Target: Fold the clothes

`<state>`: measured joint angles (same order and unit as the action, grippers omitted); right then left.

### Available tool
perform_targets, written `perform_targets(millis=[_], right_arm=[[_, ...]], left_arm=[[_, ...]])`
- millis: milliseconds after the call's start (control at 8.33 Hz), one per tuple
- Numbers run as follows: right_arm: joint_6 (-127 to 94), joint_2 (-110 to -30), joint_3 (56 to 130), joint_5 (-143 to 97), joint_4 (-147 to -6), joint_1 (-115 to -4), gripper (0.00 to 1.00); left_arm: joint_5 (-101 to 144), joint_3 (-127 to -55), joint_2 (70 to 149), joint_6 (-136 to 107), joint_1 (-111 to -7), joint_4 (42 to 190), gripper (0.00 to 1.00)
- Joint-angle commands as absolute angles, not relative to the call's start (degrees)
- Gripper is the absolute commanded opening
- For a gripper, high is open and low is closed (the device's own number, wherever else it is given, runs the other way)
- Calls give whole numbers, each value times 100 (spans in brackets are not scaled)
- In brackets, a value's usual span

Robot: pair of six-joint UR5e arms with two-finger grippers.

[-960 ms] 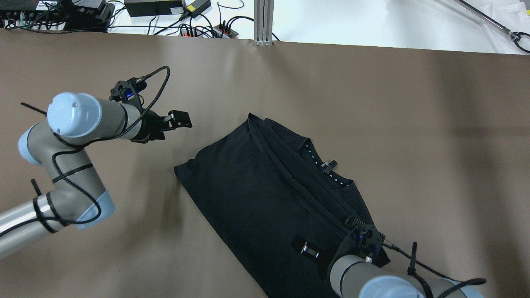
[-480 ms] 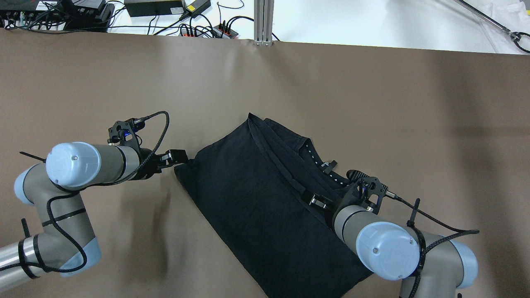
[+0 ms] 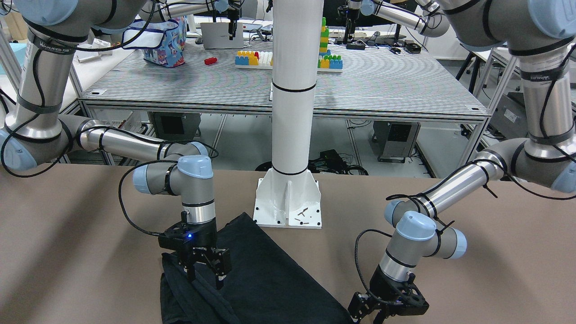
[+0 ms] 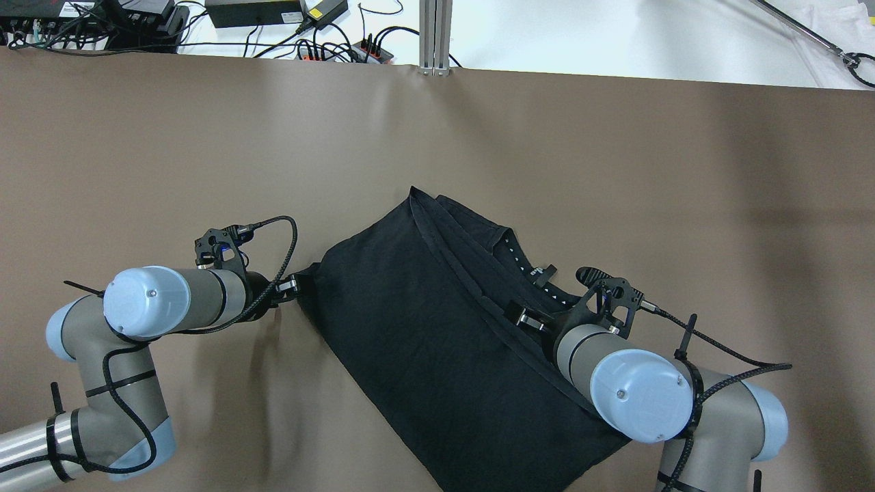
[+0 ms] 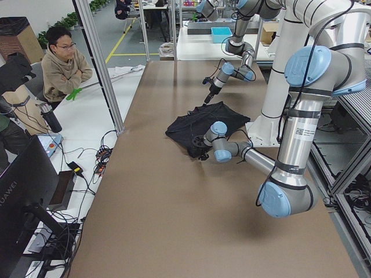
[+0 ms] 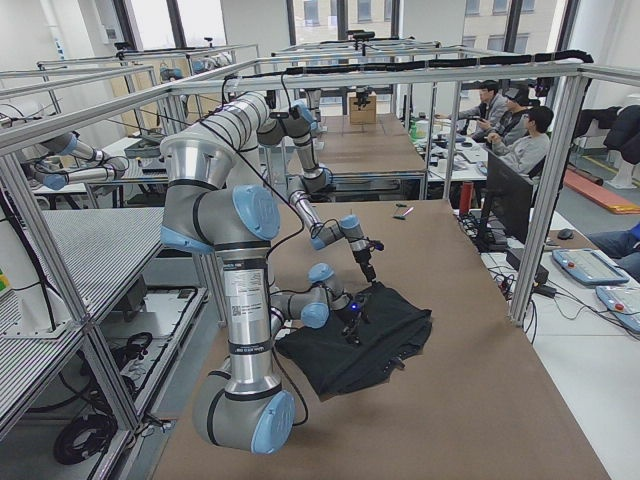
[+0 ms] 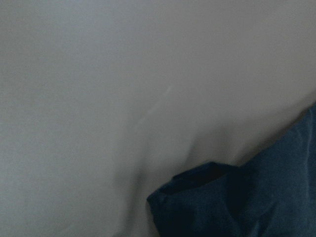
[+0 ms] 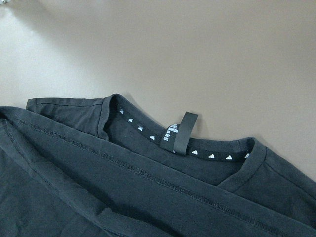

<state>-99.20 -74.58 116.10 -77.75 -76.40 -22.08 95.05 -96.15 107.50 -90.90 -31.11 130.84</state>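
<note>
Clothes (image 3: 270,279): in the front-facing view, the black garment is lying partly folded on the brown worktop (image 3: 67,234), one corner just beside the white pole's base plate (image 3: 288,204). My right pincer (image 3: 204,270) is hanging over the collar end with its jaws spread, gripping nothing. My left pincer (image 3: 388,309) is sitting low at the opposite corner and is cut by the frame edge; its jaws are at least partly open, but I cannot tell whether they are closing.

Overhead view: the garment is lying diagonally. My left pincer is reaching its left corner, touching or just beside it. My right pincer is pointing at the fold near the neckline.

Side views: both pincers are showing too small to judge.

Left wrist view: the garment corner (image 7: 207,202) is appearing blurred at the lower edge, and no fingers are showing.

Right wrist view: the neck label (image 8: 178,131) is lying flat above the stitched hem (image 8: 143,173).

Caution: if my right pincer is closing on the top layer only, the fold is likely to peel open. If it is biting too deep, the whole stack may drag. The thin corner may slip from my left pincer, and uneven lifting would skew the fold.
</note>
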Motion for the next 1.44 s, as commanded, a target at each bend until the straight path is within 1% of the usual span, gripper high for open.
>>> perform_targets(millis=[0,120,240,360,480,840,960,1080,1320], right_arm=[[-9879,-7453,11505,-7778,-7638,-2241,95],[-9879,-7453,11496,-7778,-7638,-2241,95],[-9879,-7462,11496,-7787,-7638,-2241,95],[-9879,-7462,11496,-7778,-7638,-2241,95],[-9879,-7453,11496,-7778,-7638,-2241,95],[-9896,-7444,11496,-7787,-7629,-2224,95],[-9896,-7444,11496,-7778,-7629,-2232,95],[-9888,-7453,11496,-7787,-7629,-2232,95],[-9888,-7444,11505,-7787,-7620,-2224,95]], left_arm=[[9501,-9536,10819,-9185,-3041,13096,45],[9510,-9484,10828,-9176,-3032,13096,30],[9510,-9475,10828,-9167,-3041,13096,20],[9518,-9492,10846,-9141,-3041,13096,1],[9536,-9492,10854,-9088,-3085,13096,0],[10105,-9449,11021,-8552,-3812,13035,0],[10229,-9144,11291,-8465,-3988,13043,0],[10239,-8497,11903,-8368,-4208,13043,0],[10248,-6706,13265,-8236,-4586,13078,0]])
